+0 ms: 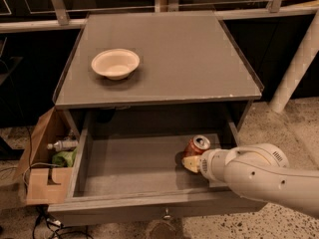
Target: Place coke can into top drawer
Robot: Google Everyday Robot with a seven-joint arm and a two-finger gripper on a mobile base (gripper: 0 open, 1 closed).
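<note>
I see the small red soda can with white markings and a silver top [198, 146] tilted inside the pulled-out, wide shallow grey wooden drawer [129, 166], towards its right wall, below and just left of the front right corner of the grey counter [174, 44]. My claw [192, 163], at the end of the white arm [264, 176] reaching in from the right, sits right against the can's lower front side, and I cannot tell how far open it is or whether it grips the can. A round white bowl [115, 63] stands near the counter's left edge.
</note>
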